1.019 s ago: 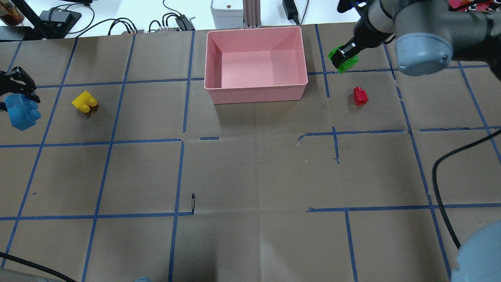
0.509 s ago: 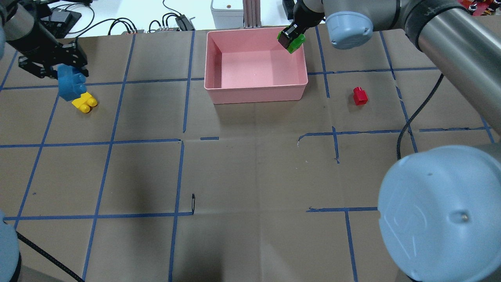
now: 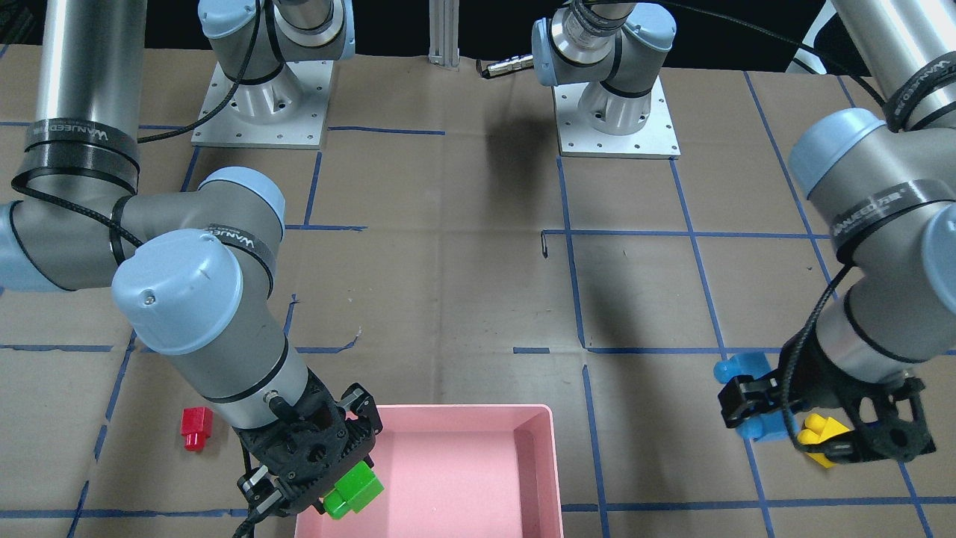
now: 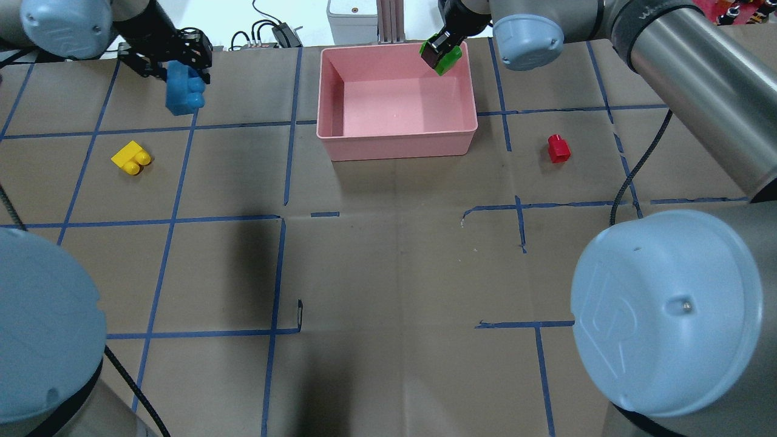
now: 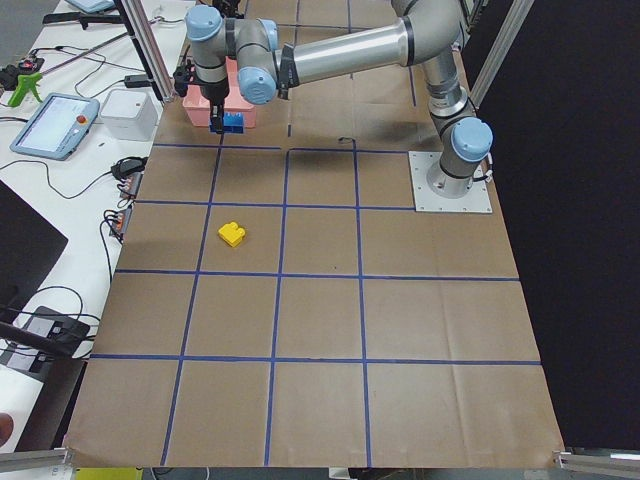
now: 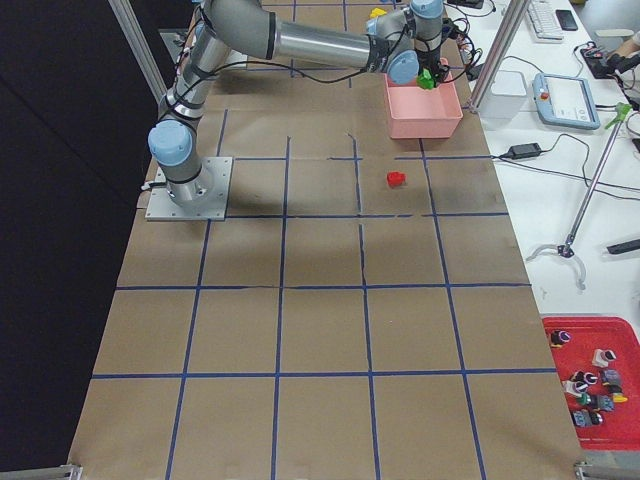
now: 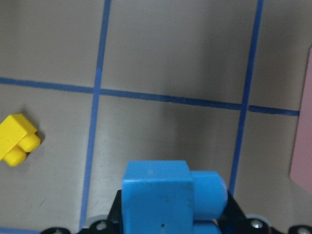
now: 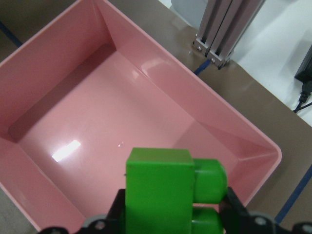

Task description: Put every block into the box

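My right gripper is starting to open to let go of the green block above the far right corner of the pink box, whose floor is bare in the right wrist view. The green block also shows there. My left gripper is shut on the light-blue block, held above the table left of the box. The yellow block lies on the table nearer than that gripper. The red block lies right of the box.
A grey device and an aluminium post stand just beyond the box, with cables along the far table edge. The arms' large elbow joints fill the near corners of the overhead view. Blue tape lines grid the brown table cover.
My right gripper carried the green block left, from beside the box to over its far right corner. My left gripper carried the light-blue block right and farther, past the yellow block.
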